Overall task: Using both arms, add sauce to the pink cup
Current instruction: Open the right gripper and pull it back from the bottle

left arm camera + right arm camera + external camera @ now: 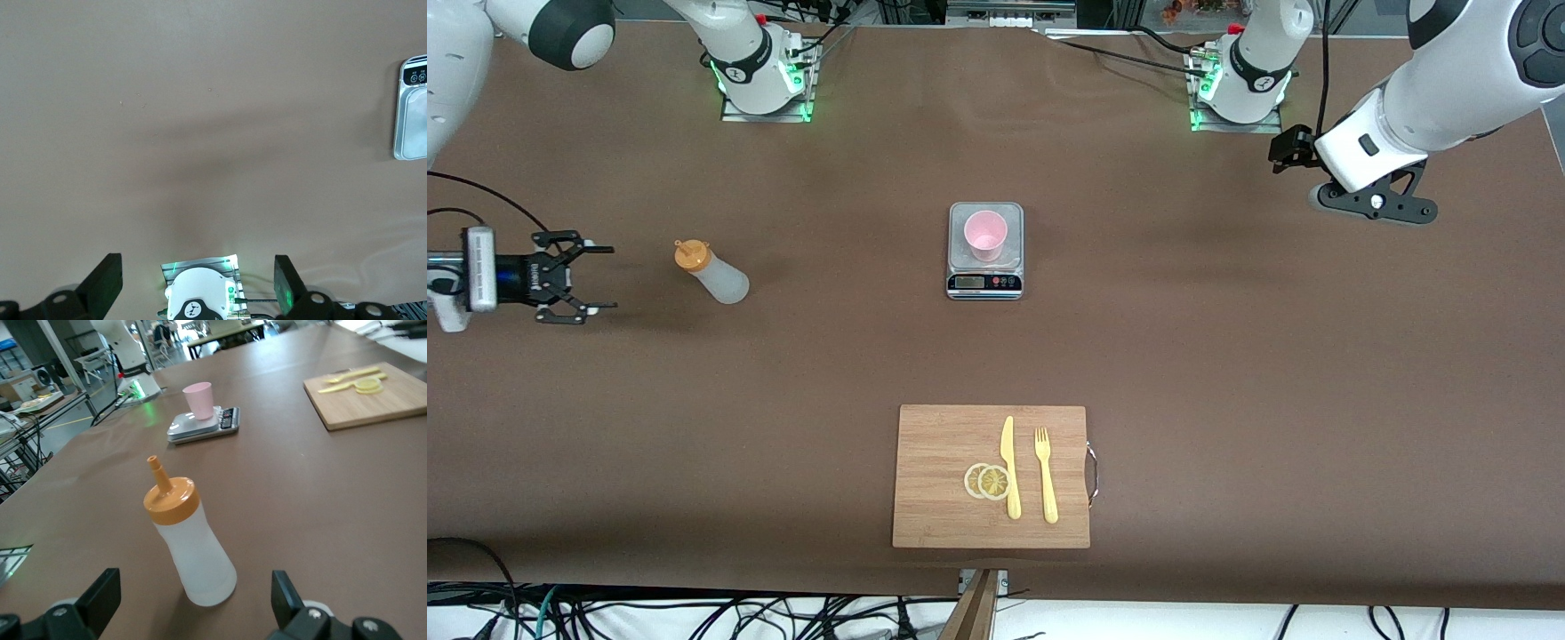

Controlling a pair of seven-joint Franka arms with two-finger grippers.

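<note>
I'm watching the right arm's black two-finger gripper hanging low over the brown table at its own end, turned sideways with its fingers spread wide and nothing between them. The small translucent whitish squeeze bottle with the orange nozzle cap is standing upright on the table just beside that gripper, toward the middle, clear of the fingertips and not touching them. In the right wrist view the bottle is sitting squarely in line with the gap between the two open fingers, close in front of them.

The pale pink plastic tumbler is standing upright on the small grey kitchen scale at the centre of the table, well apart from the bottle (it looks empty from above).

The left arm's black gripper is waiting up in the air over its end of the table, fingers spread in its wrist view and holding nothing.

Nearer to the front camera, a wooden cutting board is carrying a yellow plastic knife, a yellow plastic fork and two lemon slices.
</note>
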